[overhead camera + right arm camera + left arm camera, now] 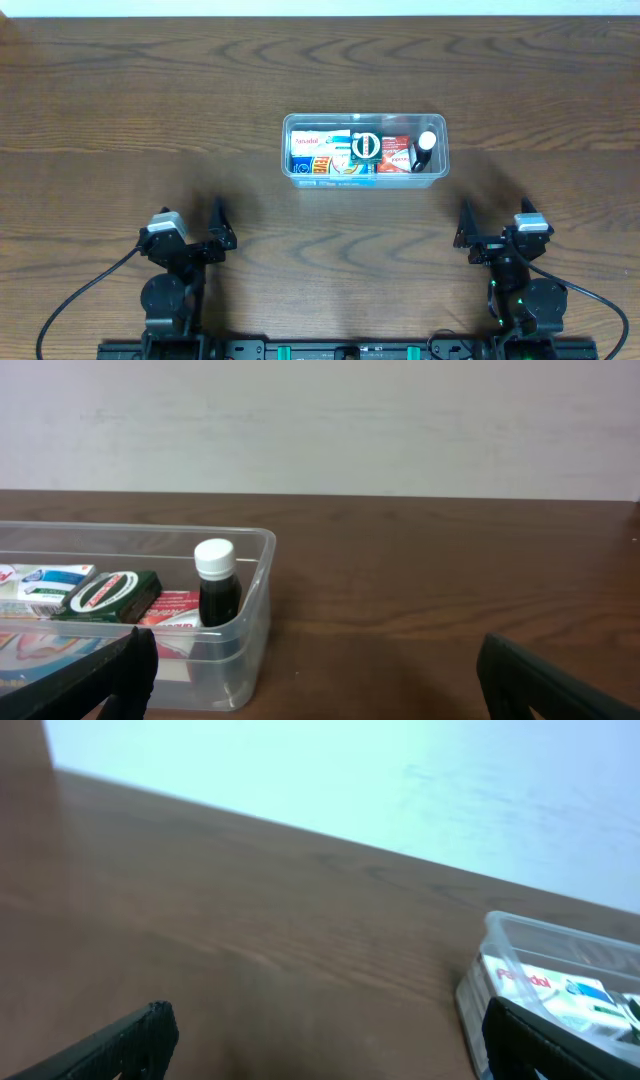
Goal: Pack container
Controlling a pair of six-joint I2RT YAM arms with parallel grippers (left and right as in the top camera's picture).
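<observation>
A: Labels first. What reads?

B: Inside the container (330,118) there is a white box (313,142) with red lettering. It reads "Panadol" in the left wrist view; from overhead the first letter is soft. Beside it sits a dark green box (365,146) with an oval label ringed in white with a red band across it, its words too small to read. Then a red box (396,153), print unreadable, and a dark bottle (424,148) with a white cap, upright at the end wall.

A: Materials?

B: The container is clear plastic, rectangular, with rounded corners and a lipped rim. The table (120,100) is dark brown wood grain, matte. A pale plain wall (320,420) stands behind.

A: Where does it sit against the jaws?

B: Ahead of both and between them. For the left gripper (190,218) it lies forward, out past the right finger. For the right gripper (497,228) it lies forward, past the left finger. It is well apart from both.

A: Jaw state?

B: Both are spread wide, with nothing between the fingers.

A: Anything hidden?

B: The left wrist view cuts the container off at the frame edge, and the right finger (550,1040) covers its near corner. In the right wrist view the left finger (90,680) blocks the lower front wall. A blue-and-white pack (45,582) shows there, its print blurred.
</observation>
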